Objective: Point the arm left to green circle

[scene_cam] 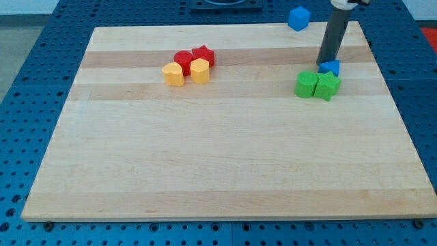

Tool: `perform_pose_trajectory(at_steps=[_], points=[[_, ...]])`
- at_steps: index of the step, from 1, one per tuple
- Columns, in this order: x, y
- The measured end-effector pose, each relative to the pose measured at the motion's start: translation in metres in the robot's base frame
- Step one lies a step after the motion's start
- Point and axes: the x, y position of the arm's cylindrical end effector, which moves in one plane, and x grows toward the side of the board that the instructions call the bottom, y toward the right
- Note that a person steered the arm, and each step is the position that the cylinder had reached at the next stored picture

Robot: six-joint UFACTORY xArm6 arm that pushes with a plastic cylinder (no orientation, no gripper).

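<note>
My tip [326, 62] is a bare rod end with no jaws to open or hold anything, and it sits just above and left of a small blue block [331, 67], above the green pair. The green circle [306, 85] lies right of board centre, touching a green star [328, 86] on its right. Red and yellow blocks cluster at upper left

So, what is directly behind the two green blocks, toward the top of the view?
A small blue block sits just behind the green blocks, touching them. My tip stands at its left edge, and it hides part of the dark rod.
</note>
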Motion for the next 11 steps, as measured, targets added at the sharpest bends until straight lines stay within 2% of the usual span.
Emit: perform_pose_trajectory(at_steps=[1,4,5,8,10,11], points=[[0.0,0.001],[-0.024,0.096],[-0.024,0.078],[-0.052,-0.13],[-0.104,-0.195],[-0.113,-0.197]])
